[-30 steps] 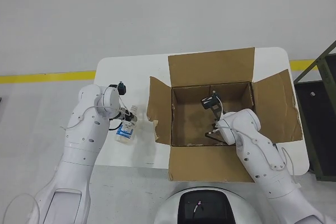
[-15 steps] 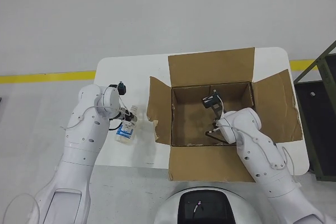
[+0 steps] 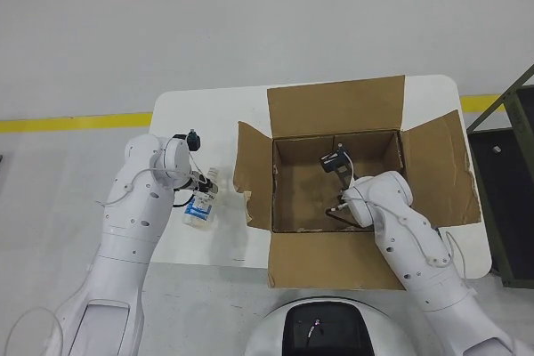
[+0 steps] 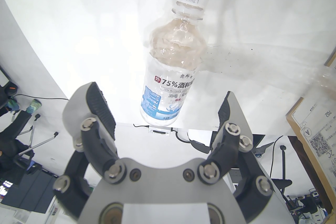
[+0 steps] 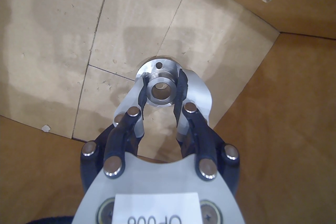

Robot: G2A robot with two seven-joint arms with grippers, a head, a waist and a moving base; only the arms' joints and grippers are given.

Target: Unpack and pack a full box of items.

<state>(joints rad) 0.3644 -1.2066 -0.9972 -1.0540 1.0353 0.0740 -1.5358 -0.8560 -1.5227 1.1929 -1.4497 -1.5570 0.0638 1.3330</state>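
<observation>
left jaws: spread wide, holding nothing. they hang over a clear plastic bottle with a white cap and a blue-and-white label (image 4: 172,78), and neither pad touches it.

the bottle (image 3: 198,208) lies on its side on the white bench (image 3: 205,116), outside the box, between my left arm and the box's left flap. its cap end points away from my body. liquid inside is bubbled up toward the neck.

right jaws: still closing, not yet clamped, around a small silver metal collar with a flange and a round bore (image 5: 160,86), one pad on each side of its hub. this is down inside the open brown cardboard box (image 3: 338,107), close over the floor panels (image 5: 52,25). i cannot tell whether the collar rests on the floor or sits just above it.

box stands on the bench with all four flaps folded out.
</observation>
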